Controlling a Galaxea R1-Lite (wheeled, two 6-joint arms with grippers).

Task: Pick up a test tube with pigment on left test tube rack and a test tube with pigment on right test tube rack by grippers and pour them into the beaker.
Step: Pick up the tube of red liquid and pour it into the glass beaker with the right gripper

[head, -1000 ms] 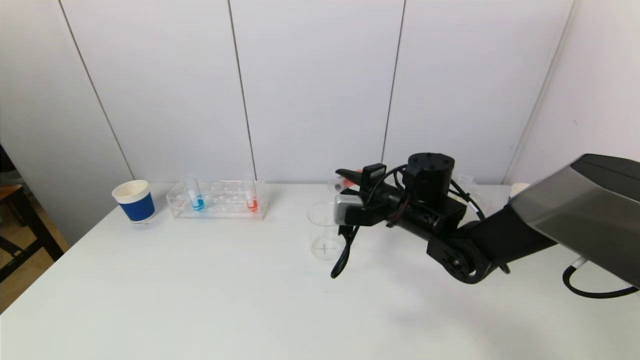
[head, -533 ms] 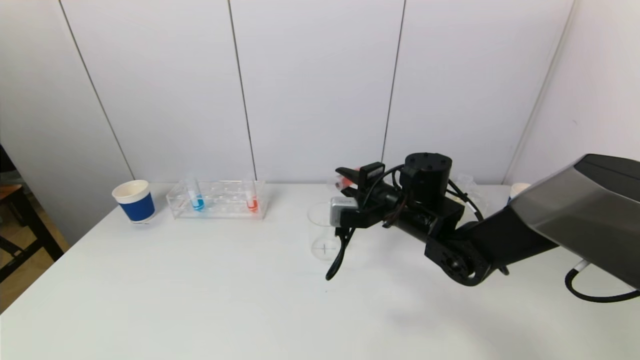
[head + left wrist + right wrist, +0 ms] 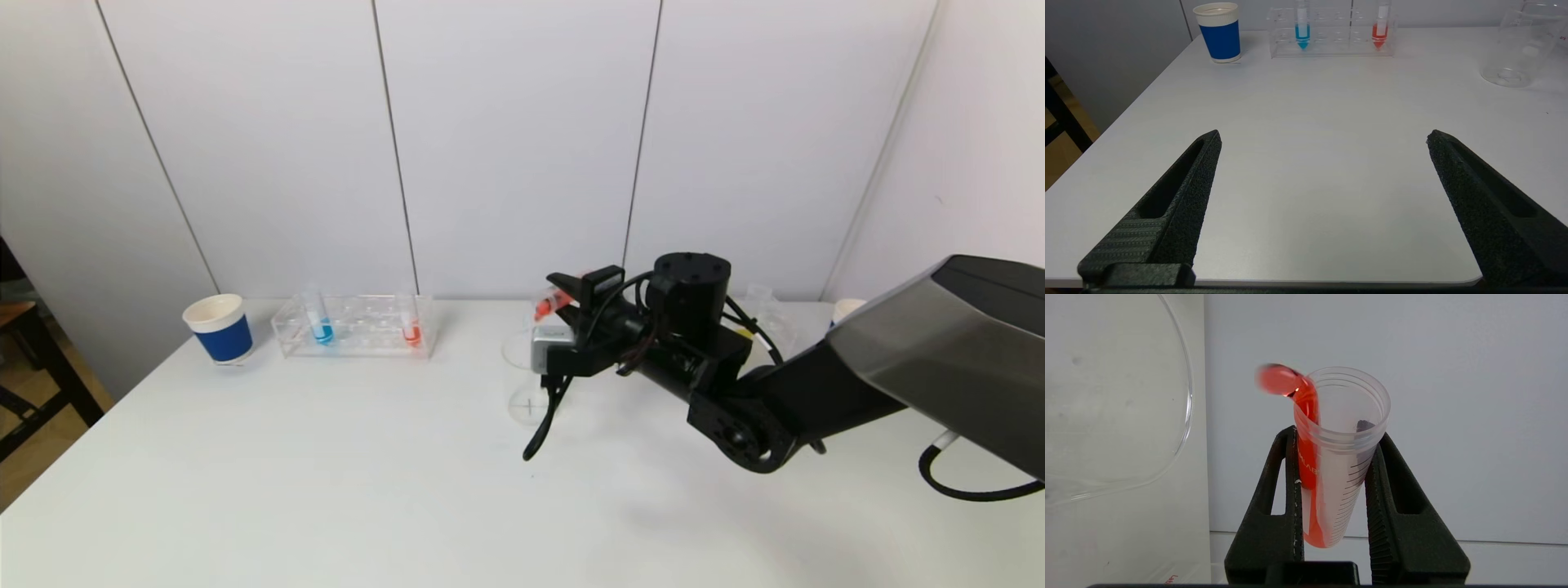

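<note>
**Red pigment spilling from the tilted tube at the beaker**

The right gripper (image 3: 563,296) is clamped on a clear plastic graduated test tube (image 3: 1331,457), one black finger on each side of its barrel. The tube is tipped well over above the clear glass beaker (image 3: 526,384), which stands on the white table (image 3: 326,474) near its middle. In the right wrist view, red liquid pigment (image 3: 1306,428) runs along the lower side of the tube and bulges over its threaded lip as a rounded blob just leaving the mouth. The beaker's curved rim (image 3: 1184,396) lies just beside the tube's mouth in that view. No red can be made out at the bottom of the beaker in the head view.

The left gripper (image 3: 1323,139) is held well above the near edge of the table, its two black fingers spread wide apart with nothing between them.

At the far left stands the clear plastic left test tube rack (image 3: 355,327). It holds two upright tubes: one with blue pigment (image 3: 322,331) and one with red-orange pigment (image 3: 411,331), each filled only in its pointed bottom part. A blue paper cup with a white rim (image 3: 219,328) stands just beside the rack; its contents cannot be seen.
</note>
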